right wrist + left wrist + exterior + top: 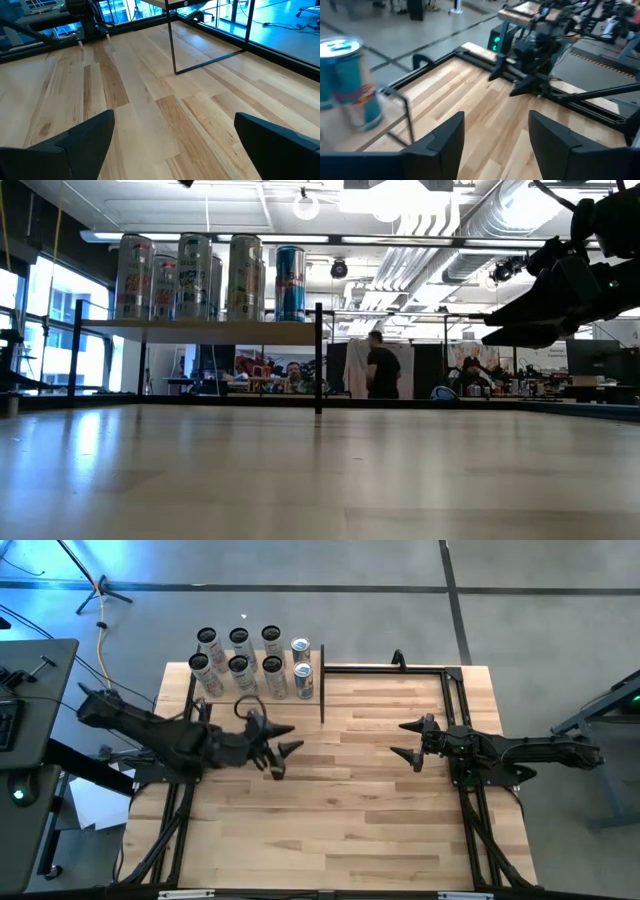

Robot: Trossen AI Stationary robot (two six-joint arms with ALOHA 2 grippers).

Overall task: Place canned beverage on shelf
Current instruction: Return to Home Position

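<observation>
We look down on a table (380,800) of striped wooden planks, set on a grey floor. In the low view the room behind it is a workshop with ceiling ducts and lamps. A person (382,365) in a dark top stands there, and another sits lower down.

The left arm reaches in from the table's left edge and angles toward the middle. The left gripper (285,740) sits just in front of the shelf (210,330), its fingers spread and nothing between them. The right arm comes in from the right edge and lies level over the planks. The right gripper (402,738) points across at the left one, well apart from it, released and empty too.

The shelf stands at the far left corner of the table, a pale board on thin black posts. We count eight cans (239,638) on it, upright in two rows of four. Six are pale, and two are blue cans (303,670) at the end nearest the bare black frame (390,667).
</observation>
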